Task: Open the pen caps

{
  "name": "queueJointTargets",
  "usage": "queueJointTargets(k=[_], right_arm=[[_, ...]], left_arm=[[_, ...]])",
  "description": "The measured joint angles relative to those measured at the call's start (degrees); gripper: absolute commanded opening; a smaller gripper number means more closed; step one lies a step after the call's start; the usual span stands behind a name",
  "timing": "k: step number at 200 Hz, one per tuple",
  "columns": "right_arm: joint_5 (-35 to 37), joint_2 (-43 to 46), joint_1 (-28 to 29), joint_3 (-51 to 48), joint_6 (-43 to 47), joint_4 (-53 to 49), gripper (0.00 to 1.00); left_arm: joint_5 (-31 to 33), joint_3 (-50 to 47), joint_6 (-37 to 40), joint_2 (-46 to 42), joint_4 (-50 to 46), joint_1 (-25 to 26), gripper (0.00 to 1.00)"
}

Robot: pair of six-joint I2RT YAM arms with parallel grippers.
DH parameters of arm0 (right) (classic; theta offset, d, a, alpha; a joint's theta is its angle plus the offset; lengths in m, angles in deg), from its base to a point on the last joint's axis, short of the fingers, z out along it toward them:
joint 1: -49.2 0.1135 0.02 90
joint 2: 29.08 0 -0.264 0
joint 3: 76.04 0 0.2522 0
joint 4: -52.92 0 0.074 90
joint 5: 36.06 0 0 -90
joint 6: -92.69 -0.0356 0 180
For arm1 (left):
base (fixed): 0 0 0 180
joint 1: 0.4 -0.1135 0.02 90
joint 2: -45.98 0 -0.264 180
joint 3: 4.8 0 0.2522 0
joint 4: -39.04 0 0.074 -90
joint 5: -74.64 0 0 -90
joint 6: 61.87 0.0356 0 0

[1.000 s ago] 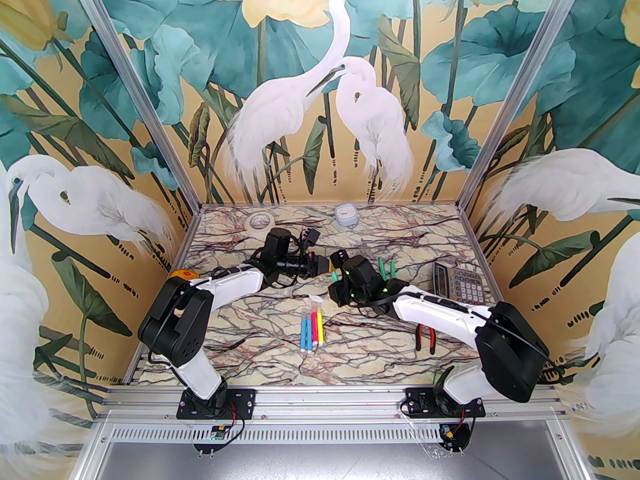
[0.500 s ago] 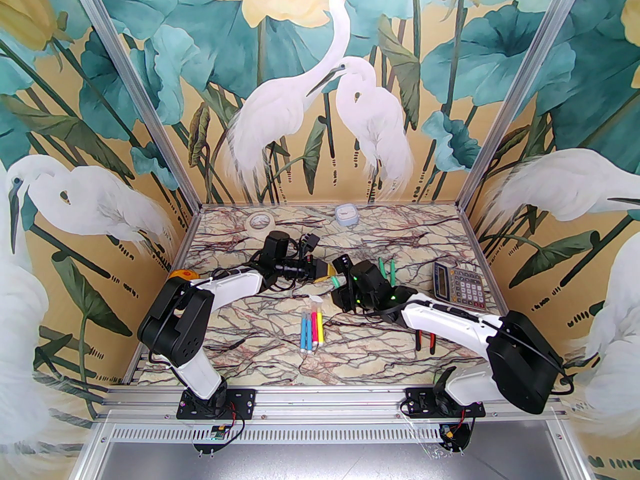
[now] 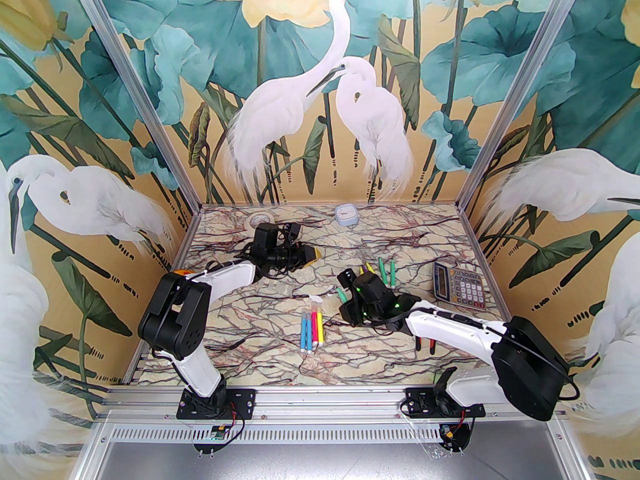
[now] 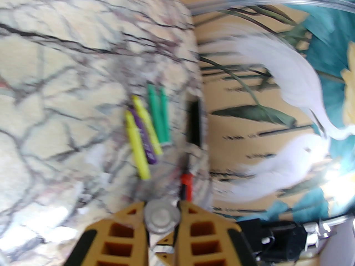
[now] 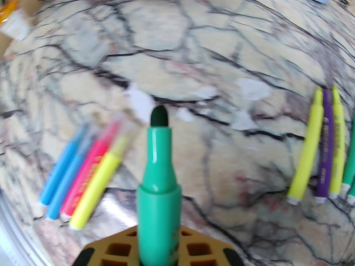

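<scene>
Green marker [image 5: 159, 181], uncapped, is sitting clamped in your right pincer [image 5: 158, 233] while your left pincer [image 4: 162, 212] is pinching a clear cap [image 4: 162, 221].

Green marker [image 5: 159, 181], dark-green tip; blue-pink-yellow marker row [image 5: 83, 176]; cream marble table [image 5: 194, 37], thin dark veins.

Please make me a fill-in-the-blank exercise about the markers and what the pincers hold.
1. The right pincer holds a ___ marker.
2. The purple marker lies between two ___ ones.
3. Next to the pink marker lie two ___ markers.
4. The pen cap is gripped by the ___ pincer.
Missing words: green; yellow; blue; left.
</scene>
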Motion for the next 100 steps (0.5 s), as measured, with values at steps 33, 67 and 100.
queueJointTargets(k=[33,67,100], right_arm=[[4.11,-5.38,-1.73,3.19,-1.92,-0.76,0.01],[7.89,-11.21,-3.52,7.67,-5.05,-1.29,0.02],[10.01,-15.96,-5.31,11.19,-7.04,-1.57,0.02]], left_arm=[[8.74,5.70,7.80,0.04,-14.67,1.38,0.00],[18.01,10.23,14.03,0.94,-27.93,4.31,0.00],[24.15,10.82,16.81,2.91,-36.46,6.12,0.00]])
